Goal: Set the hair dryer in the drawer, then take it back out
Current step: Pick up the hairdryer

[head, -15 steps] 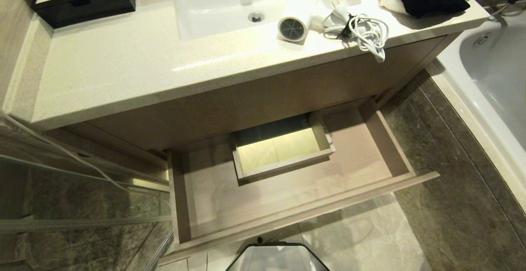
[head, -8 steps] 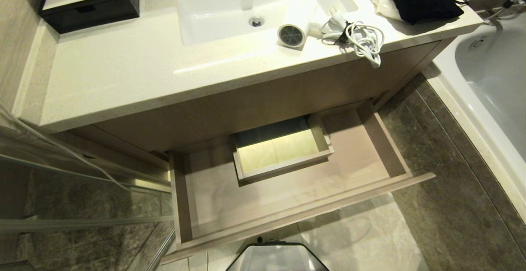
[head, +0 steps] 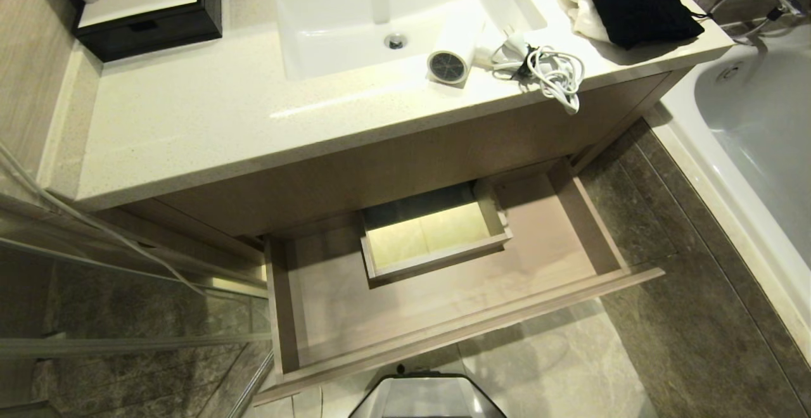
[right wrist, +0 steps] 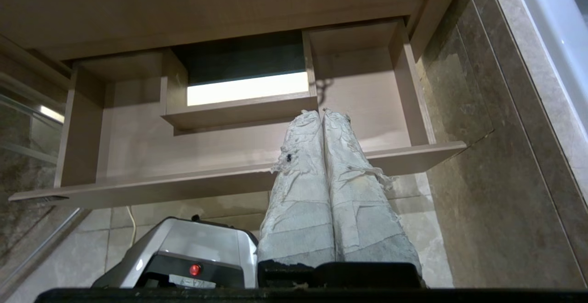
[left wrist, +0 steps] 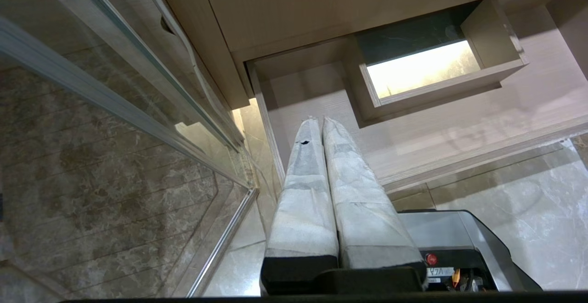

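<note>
The hair dryer lies on the countertop at the sink's near right corner, cord bundled to its right. Both pincers hang far below it, by the pulled-out drawer: left gripper and right gripper are clenched on nothing. Nothing lies in the drawer or the sink.

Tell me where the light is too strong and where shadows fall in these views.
Head view: glare washes out part of the sink and the hair dryer; the countertop shadows the back of the open drawer. Both wrist views: the drawer's cut-out shows a bright overexposed patch.
</note>
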`<state>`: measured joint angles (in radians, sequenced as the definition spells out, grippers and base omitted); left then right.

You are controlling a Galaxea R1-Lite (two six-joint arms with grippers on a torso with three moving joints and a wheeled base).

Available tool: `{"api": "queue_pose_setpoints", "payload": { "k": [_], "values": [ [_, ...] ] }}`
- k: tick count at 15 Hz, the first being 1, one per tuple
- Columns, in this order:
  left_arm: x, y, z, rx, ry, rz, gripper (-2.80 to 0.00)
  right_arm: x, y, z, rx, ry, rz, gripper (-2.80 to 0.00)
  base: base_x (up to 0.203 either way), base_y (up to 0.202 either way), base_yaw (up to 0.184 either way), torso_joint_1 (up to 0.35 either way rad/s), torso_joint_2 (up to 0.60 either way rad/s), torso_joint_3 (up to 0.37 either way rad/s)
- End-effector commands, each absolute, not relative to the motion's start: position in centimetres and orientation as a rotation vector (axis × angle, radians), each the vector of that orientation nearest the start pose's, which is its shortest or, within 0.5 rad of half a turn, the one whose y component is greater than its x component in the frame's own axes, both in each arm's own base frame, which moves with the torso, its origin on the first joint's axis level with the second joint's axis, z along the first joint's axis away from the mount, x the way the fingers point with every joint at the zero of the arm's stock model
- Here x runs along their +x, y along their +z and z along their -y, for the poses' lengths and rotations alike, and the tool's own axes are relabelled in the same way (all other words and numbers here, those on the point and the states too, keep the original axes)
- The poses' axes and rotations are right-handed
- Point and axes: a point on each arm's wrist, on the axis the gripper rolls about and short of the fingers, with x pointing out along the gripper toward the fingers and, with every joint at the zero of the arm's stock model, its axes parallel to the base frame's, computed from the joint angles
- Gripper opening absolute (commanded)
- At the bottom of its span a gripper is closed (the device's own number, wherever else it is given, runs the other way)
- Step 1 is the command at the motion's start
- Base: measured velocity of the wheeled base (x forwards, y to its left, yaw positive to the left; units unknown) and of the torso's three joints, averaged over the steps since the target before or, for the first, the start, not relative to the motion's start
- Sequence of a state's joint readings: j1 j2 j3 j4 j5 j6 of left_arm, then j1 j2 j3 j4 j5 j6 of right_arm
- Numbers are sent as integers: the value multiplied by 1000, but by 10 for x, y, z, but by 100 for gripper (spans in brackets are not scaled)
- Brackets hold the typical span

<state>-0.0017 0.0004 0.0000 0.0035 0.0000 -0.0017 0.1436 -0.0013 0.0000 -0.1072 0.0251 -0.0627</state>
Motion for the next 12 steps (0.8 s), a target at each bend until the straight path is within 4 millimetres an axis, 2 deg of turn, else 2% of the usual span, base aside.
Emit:
{"api": "queue_pose_setpoints", "payload": {
  "k": [1, 5, 12],
  "values": [
    [-23, 75, 0, -2, -2, -4, -280, -23, 75, 3, -68, 165, 115, -280, 0, 0, 0, 0, 0, 0],
    [-23, 75, 0, -2, -2, -5, -280, -23, 75, 3, -90, 165, 119, -280, 0, 0, 0, 84, 1, 76],
    [-23, 75, 0, -2, -2, -4, -280, -23, 75, 3, -90, 165, 119, -280, 0, 0, 0, 264, -50, 208]
  ]
}}
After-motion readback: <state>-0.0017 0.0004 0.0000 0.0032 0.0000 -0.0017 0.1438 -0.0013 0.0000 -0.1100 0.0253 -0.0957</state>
